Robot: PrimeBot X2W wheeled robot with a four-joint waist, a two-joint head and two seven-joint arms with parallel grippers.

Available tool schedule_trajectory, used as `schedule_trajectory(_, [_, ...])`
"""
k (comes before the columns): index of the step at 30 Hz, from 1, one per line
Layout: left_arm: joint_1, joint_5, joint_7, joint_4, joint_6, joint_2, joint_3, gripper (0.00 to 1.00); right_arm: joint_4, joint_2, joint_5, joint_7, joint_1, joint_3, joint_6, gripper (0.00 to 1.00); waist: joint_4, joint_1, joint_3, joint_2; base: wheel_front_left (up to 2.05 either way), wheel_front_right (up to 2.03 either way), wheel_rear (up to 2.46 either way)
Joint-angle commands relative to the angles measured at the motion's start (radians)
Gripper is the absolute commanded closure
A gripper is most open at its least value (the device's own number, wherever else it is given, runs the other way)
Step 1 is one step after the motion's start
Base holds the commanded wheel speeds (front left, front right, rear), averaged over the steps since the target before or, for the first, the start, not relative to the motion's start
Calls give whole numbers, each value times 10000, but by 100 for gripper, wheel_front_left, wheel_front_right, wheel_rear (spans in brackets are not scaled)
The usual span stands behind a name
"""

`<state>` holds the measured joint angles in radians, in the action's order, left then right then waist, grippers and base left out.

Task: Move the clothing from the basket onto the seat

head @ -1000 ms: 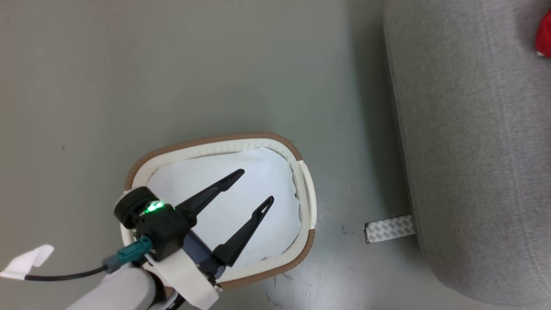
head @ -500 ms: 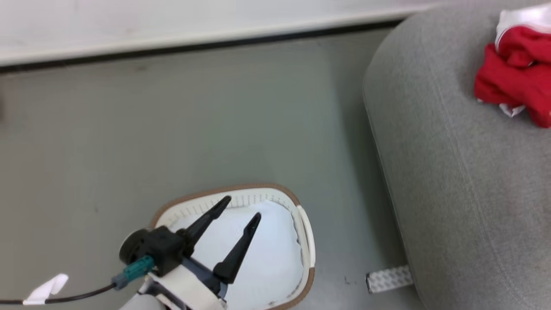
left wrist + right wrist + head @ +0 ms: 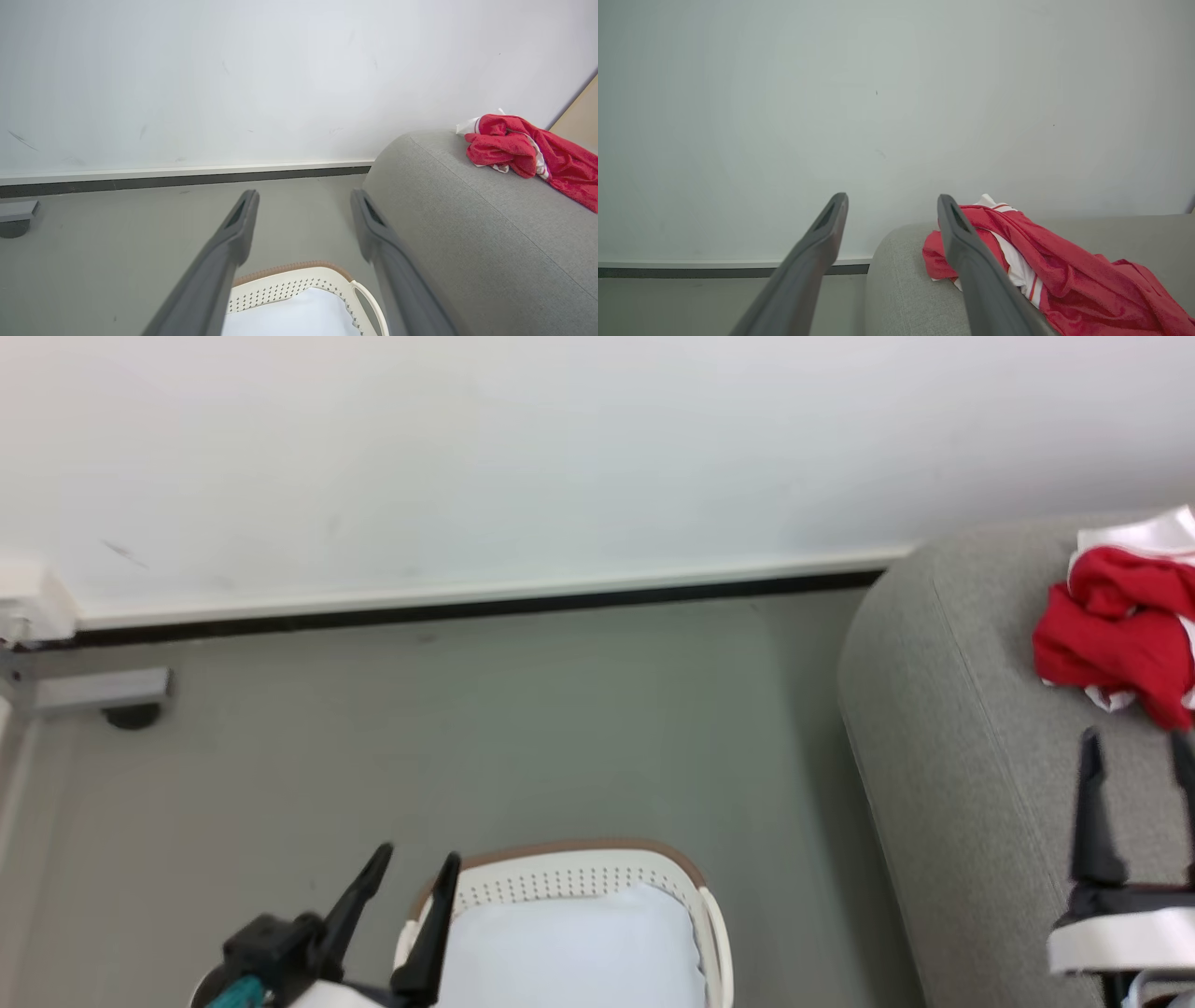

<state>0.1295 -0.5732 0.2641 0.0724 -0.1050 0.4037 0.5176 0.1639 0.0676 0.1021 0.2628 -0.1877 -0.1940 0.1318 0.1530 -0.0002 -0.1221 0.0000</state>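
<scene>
The right claw [image 3: 1135, 742] is hanging over the sofa [image 3: 962, 728] with its two dark fingers spread as wide as they go and nothing between them. Just beyond its fingertips the red clothes [image 3: 1116, 635] are lying in a crumpled heap, white trim showing, near the sofa's rounded end; they look apart from the fingers rather than touching them. The left claw [image 3: 418, 857] is hovering by the far left corner of the basket [image 3: 579, 849], also gaping wide and holding nothing. The basket is standing on the grey floor [image 3: 467, 728] beside the end of the sofa, and the part of its inside that I am seeing is plain white, with only the far end in sight. Behind it all the pale wall [image 3: 560, 457] is running along the floor. To my eye the robot is standing at the drop-off end of the job: the clothes are sitting on the sofa and both claws are free. What is coming next, I am guessing, is a look down into the near part of the basket; if any fabric is waiting there, a claw is going to need to dip inside, pinch a fold and carry it across to the heap.
</scene>
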Motion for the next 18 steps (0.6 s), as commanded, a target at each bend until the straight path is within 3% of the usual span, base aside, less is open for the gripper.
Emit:
schedule_trajectory(1, [-440, 202, 1, 129, 62, -185, -366, 0, -69, -17, -99, 14, 401, 265, -23, 0, -397, 2, 607, 0, 0, 0, 0])
schedule_trajectory(13, [-2504, 1649, 3, 475, 752, -1489, -3317, 0, 223, -164, 310, 13, 1921, 1569, -23, 0, -787, 2, 1599, 0, 0, 0, 0])
schedule_trajectory(18, [-3038, 2158, 3, 679, 1319, -2036, -4300, 0, 590, -158, 578, 14, 2209, 1824, -23, 0, -936, 2, 1777, 0, 0, 0, 0])
